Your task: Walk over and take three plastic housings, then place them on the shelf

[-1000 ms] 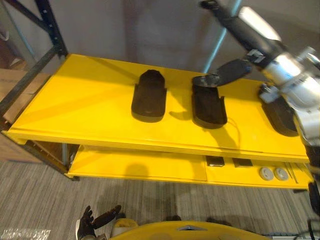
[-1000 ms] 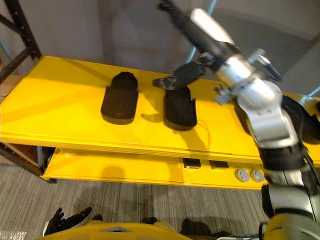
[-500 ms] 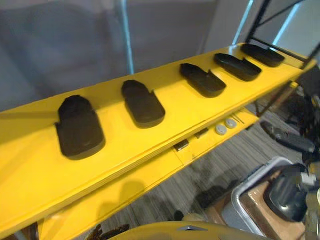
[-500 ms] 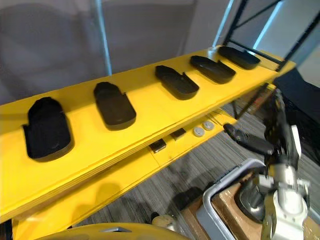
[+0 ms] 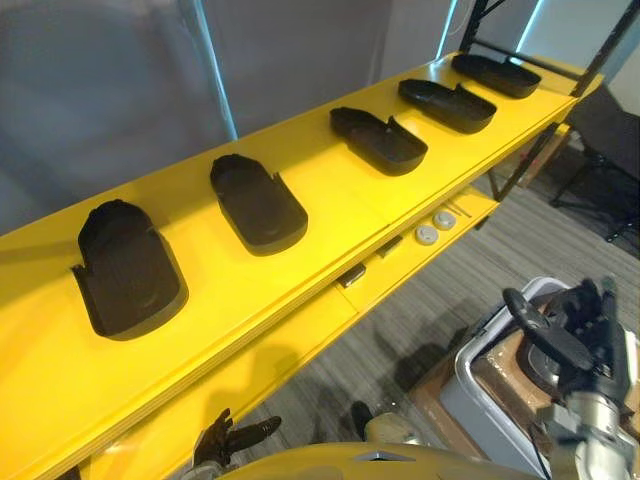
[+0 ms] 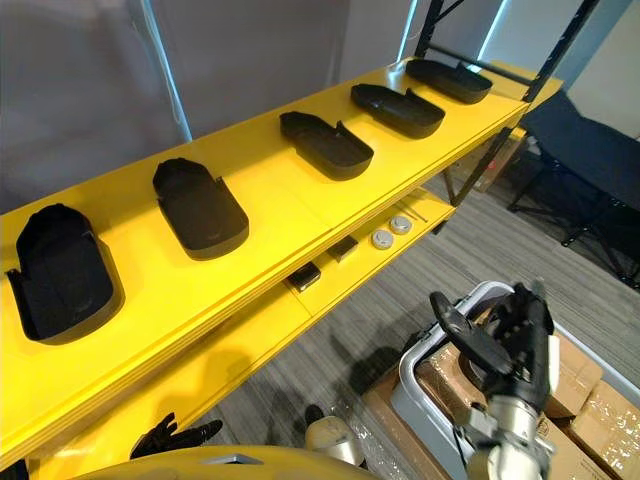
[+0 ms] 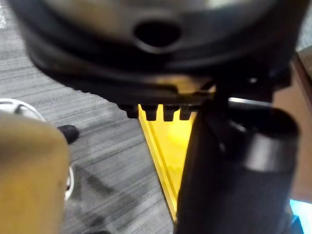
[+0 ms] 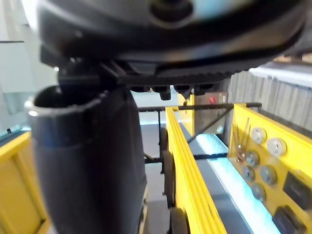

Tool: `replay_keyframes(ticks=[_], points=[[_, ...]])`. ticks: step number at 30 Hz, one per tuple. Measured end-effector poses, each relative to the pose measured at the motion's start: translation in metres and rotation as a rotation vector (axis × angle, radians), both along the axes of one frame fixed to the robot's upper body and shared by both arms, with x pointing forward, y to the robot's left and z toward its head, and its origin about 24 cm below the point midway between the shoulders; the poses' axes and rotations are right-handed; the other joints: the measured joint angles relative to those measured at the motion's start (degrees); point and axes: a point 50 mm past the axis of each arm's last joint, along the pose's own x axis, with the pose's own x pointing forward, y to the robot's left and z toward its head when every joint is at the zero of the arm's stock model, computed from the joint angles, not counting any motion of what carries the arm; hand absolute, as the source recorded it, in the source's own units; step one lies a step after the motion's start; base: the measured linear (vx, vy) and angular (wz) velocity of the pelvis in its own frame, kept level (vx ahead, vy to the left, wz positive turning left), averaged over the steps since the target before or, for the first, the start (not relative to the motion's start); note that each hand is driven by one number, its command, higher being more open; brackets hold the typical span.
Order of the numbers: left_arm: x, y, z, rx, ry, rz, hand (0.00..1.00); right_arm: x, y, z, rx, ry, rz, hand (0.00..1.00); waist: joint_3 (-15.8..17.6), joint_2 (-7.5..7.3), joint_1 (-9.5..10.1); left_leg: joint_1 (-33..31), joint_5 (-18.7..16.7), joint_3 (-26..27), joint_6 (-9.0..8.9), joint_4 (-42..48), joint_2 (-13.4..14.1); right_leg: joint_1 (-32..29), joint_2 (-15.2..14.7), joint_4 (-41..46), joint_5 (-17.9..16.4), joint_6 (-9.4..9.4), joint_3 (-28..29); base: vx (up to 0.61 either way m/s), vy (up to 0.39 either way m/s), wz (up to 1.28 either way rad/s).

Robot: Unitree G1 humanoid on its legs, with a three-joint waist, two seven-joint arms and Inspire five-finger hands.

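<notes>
Several black plastic housings lie in a row on the yellow shelf's top board [image 5: 330, 225]: the nearest [image 5: 127, 268], another [image 5: 258, 203], a third [image 5: 378, 140], and more further along [image 5: 447, 104]. My right hand [image 6: 500, 340] hangs low at the right, open and holding nothing, above a grey bin [image 5: 480, 370]. A dark rounded part [image 5: 545, 372] lies in that bin under the hand. My left hand [image 5: 235, 440] hangs open near the floor, below the shelf's front edge.
The lower yellow board carries six round silver discs [image 5: 435, 225] and small dark boxes [image 5: 352, 275]. Brown cardboard boxes [image 6: 590, 410] sit in the bin. A dark folding cot stands past the shelf's black end post [image 6: 540, 75].
The whole view has swung round to the right. My right arm has come down from above the middle housing on the shelf to the grey bin.
</notes>
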Motion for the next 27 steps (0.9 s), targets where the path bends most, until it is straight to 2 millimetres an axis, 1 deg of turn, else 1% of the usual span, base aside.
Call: replay_keyframes(ticks=[1, 2, 3, 4, 5, 6, 7, 8, 9, 10, 11, 12, 13, 14, 15, 16, 17, 18, 19, 20, 21, 22, 23, 24, 25, 26, 27], points=[[-0.004, 0.006, 0.000, 0.019, 0.010, 0.043, 1.00, 0.022, 0.012, -0.001, 0.012, -0.014, 0.075, 1.00, 0.7, -0.09, 2.23, -3.0, -2.3, -5.7, 3.84, 6.4, -0.2, -0.9, 0.6, 0.5, 0.6, -0.42, 3.8, 0.00, 0.021, -1.31], [-0.008, 0.007, 0.000, 0.024, 0.018, 0.073, 1.00, 0.035, 0.020, 0.000, 0.017, -0.027, 0.120, 1.00, 1.6, -0.64, 3.41, -4.4, -5.1, -9.9, 5.41, 9.6, -1.1, -1.4, 1.0, 0.9, 0.7, -0.53, 5.8, -0.03, 0.097, -1.82], [-0.022, 0.002, -0.002, 0.014, 0.048, 0.118, 1.00, 0.057, 0.032, -0.003, 0.024, -0.029, 0.194, 1.00, 2.6, 0.44, 5.74, -6.1, -9.3, -18.4, 5.72, 13.9, -4.1, -2.5, 2.7, 2.2, 0.8, -0.51, 10.6, -0.10, 0.198, -1.90], [-0.033, -0.007, -0.004, -0.018, 0.063, 0.171, 1.00, 0.069, 0.042, -0.007, 0.042, -0.017, 0.235, 1.00, 2.6, 2.51, 7.48, -7.3, -12.1, -23.7, 6.01, 15.6, -5.0, -4.1, 5.7, 4.1, 0.7, -0.40, 12.8, -0.12, 0.232, -1.78], [-0.032, -0.010, -0.005, -0.028, 0.054, 0.193, 1.00, 0.070, 0.046, -0.009, 0.059, -0.012, 0.234, 1.00, 2.5, 3.03, 8.33, -7.2, -13.2, -25.2, 4.57, 15.5, -4.8, -5.0, 6.7, 5.5, 0.2, 0.03, 13.2, -0.13, 0.201, -1.00], [-0.024, -0.012, -0.004, -0.025, 0.018, 0.208, 1.00, 0.070, 0.056, -0.010, 0.101, -0.024, 0.236, 1.00, 3.2, 2.83, 8.99, -7.1, -14.1, -25.2, 3.53, 14.9, -5.3, -7.3, 7.1, 8.9, -1.4, 0.12, 12.3, -0.13, 0.128, -0.41], [-0.019, -0.006, -0.002, -0.007, -0.007, 0.187, 1.00, 0.068, 0.067, -0.008, 0.148, -0.045, 0.236, 1.00, 4.4, 1.18, 9.65, -7.3, -14.1, -24.3, 3.62, 15.5, -6.5, -9.4, 6.2, 12.6, -2.4, -0.09, 10.0, -0.14, 0.092, -0.21], [-0.018, -0.006, -0.001, -0.005, -0.013, 0.189, 1.00, 0.065, 0.071, -0.007, 0.159, -0.051, 0.235, 1.00, 4.6, 0.88, 9.70, -7.6, -14.3, -24.1, 3.80, 16.0, -6.8, -10.0, 6.0, 13.7, -2.5, 0.23, 9.7, -0.13, 0.083, -0.29], [-0.017, -0.006, -0.001, -0.007, -0.015, 0.194, 1.00, 0.059, 0.077, -0.005, 0.175, -0.057, 0.234, 1.00, 4.6, 0.79, 9.86, -7.8, -14.7, -23.2, 3.98, 17.2, -7.1, -11.0, 5.9, 15.4, -1.9, 1.06, 7.7, -0.09, 0.074, -0.50], [-0.017, -0.007, -0.002, -0.013, -0.015, 0.198, 1.00, 0.053, 0.083, -0.002, 0.192, -0.072, 0.235, 1.00, 4.7, 0.74, 9.79, -7.7, -15.4, -21.7, 4.37, 18.2, -7.2, -11.5, 5.7, 16.1, -1.7, 0.98, 6.4, -0.08, 0.091, -0.59], [-0.017, -0.007, -0.001, -0.014, -0.015, 0.198, 1.00, 0.048, 0.084, -0.001, 0.199, -0.080, 0.229, 1.00, 4.7, 0.81, 9.59, -7.6, -15.7, -21.2, 4.45, 18.7, -7.1, -11.4, 5.7, 16.1, -1.6, 1.08, 6.3, -0.08, 0.090, -0.70], [-0.017, -0.007, -0.002, -0.017, -0.014, 0.196, 1.00, 0.037, 0.083, -0.001, 0.206, -0.088, 0.212, 1.00, 5.0, 0.64, 9.53, -6.9, -15.9, -19.7, 4.46, 18.8, -7.1, -11.4, 5.8, 16.3, -0.7, 0.69, 5.4, -0.12, 0.071, -0.69], [-0.019, -0.006, -0.002, -0.018, -0.009, 0.201, 1.00, 0.026, 0.082, -0.002, 0.211, -0.092, 0.192, 1.00, 5.2, 0.30, 9.62, -6.2, -16.0, -17.9, 4.65, 18.6, -6.4, -11.2, 5.2, 15.5, 0.4, -0.30, 2.6, -0.13, 0.042, -0.71], [-0.021, -0.005, -0.002, -0.016, -0.004, 0.210, 1.00, 0.020, 0.082, -0.003, 0.212, -0.087, 0.188, 1.00, 5.3, -0.03, 9.73, -5.9, -16.1, -17.1, 4.79, 18.5, -6.3, -10.8, 4.7, 14.1, 0.4, -1.75, 0.9, -0.15, 0.021, -0.66], [-0.021, -0.003, -0.001, -0.011, -0.007, 0.225, 1.00, 0.013, 0.080, -0.005, 0.209, -0.078, 0.185, 1.00, 5.6, -0.23, 9.32, -6.0, -15.7, -15.5, 5.61, 18.3, -5.3, -10.9, 3.1, 13.7, -1.3, -4.24, -3.9, -0.12, 0.023, -0.67], [-0.023, -0.002, -0.001, -0.016, -0.001, 0.258, 1.00, 0.010, 0.081, -0.008, 0.212, -0.066, 0.188, 1.00, 5.8, -0.08, 9.53, -5.9, -15.4, -13.5, 5.56, 17.8, -4.0, -12.4, 1.6, 17.2, -1.6, -4.38, -8.1, -0.13, 0.012, -0.67], [-0.023, -0.002, -0.002, -0.023, 0.002, 0.276, 1.00, 0.010, 0.082, -0.009, 0.214, -0.062, 0.191, 1.00, 5.8, -0.10, 9.65, -5.8, -15.3, -12.7, 5.31, 17.7, -3.2, -12.7, 1.0, 19.4, -1.8, -4.65, -9.9, -0.08, -0.009, -0.77], [-0.024, -0.002, -0.002, -0.030, 0.016, 0.295, 1.00, 0.011, 0.085, -0.009, 0.220, -0.063, 0.206, 1.00, 5.8, 0.01, 10.38, -5.0, -14.9, -11.0, 4.70, 17.3, -1.1, -13.0, -0.5, 24.8, -2.6, -5.81, -12.7, -0.06, -0.025, -0.61], [-0.024, -0.001, -0.002, -0.031, 0.016, 0.302, 1.00, 0.011, 0.087, -0.008, 0.223, -0.068, 0.214, 1.00, 5.7, 0.00, 10.78, -4.8, -14.8, -10.3, 4.50, 17.1, -0.2, -13.1, -1.3, 27.6, -3.0, -6.31, -13.4, 0.01, -0.045, -0.81], [-0.023, 0.000, -0.002, -0.032, 0.016, 0.309, 1.00, 0.014, 0.093, -0.007, 0.231, -0.088, 0.238, 1.00, 5.4, -0.27, 11.92, -3.8, -14.5, -8.5, 3.91, 17.0, 1.8, -13.0, -4.3, 33.5, -3.6, -7.72, -14.3, 0.05, -0.093, -0.81], [-0.023, 0.002, -0.001, -0.031, 0.016, 0.320, 1.00, 0.020, 0.101, -0.004, 0.240, -0.108, 0.270, 1.00, 5.2, -0.52, 12.81, -3.5, -14.5, -7.2, 3.81, 17.5, 3.6, -12.7, -7.7, 37.3, -3.8, -8.37, -14.2, 0.08, -0.158, -0.97], [-0.025, 0.005, -0.001, -0.025, 0.023, 0.340, 1.00, 0.029, 0.110, -0.003, 0.251, -0.120, 0.298, 1.00, 4.9, -1.03, 12.90, -3.6, -14.5, -6.7, 3.71, 19.4, 5.2, -11.6, -10.8, 37.2, 0.9, -11.80, -13.7, 0.07, -0.174, -0.80], [-0.027, 0.012, 0.001, -0.009, 0.028, 0.344, 1.00, 0.032, 0.114, -0.005, 0.259, -0.118, 0.311, 1.00, 4.4, -1.76, 12.94, -4.0, -14.6, -7.1, 3.60, 20.9, 5.5, -10.9, -12.1, 35.4, 9.4, -14.60, -13.3, 0.07, -0.203, -0.76], [-0.025, 0.018, 0.002, 0.001, 0.024, 0.340, 1.00, 0.038, 0.118, -0.008, 0.262, -0.108, 0.326, 1.00, 3.9, -2.02, 13.45, -5.3, -14.6, -9.4, 3.68, 24.6, 6.7, -10.4, -11.0, 33.3, 13.1, -15.90, -13.1, 0.00, -0.190, -0.75], [-0.022, 0.020, 0.002, -0.008, 0.027, 0.341, 1.00, 0.047, 0.120, -0.010, 0.263, -0.105, 0.317, 1.00, 3.9, -1.93, 14.36, -9.0, -13.8, -13.3, 4.01, 29.3, 7.4, -10.2, -10.0, 31.5, 13.7, -15.74, -12.0, -0.08, -0.174, -0.70], [-0.015, 0.019, 0.001, -0.008, 0.022, 0.317, 1.00, 0.052, 0.112, -0.016, 0.257, -0.077, 0.263, 1.00, 3.1, -0.85, 13.54, -10.0, -11.6, -17.3, 2.09, 19.6, 6.7, -10.3, -9.2, 30.1, 11.8, -14.00, -11.0, -0.19, -0.196, -0.66], [-0.014, 0.020, 0.001, 0.002, 0.033, 0.299, 1.00, 0.055, 0.109, -0.020, 0.250, -0.058, 0.218, 1.00, 3.8, -1.59, 13.50, -8.5, -11.8, -17.1, -1.58, 18.1, 6.6, -12.4, -9.6, 36.5, 5.5, -11.09, -8.7, -0.16, -0.163, -0.44]])
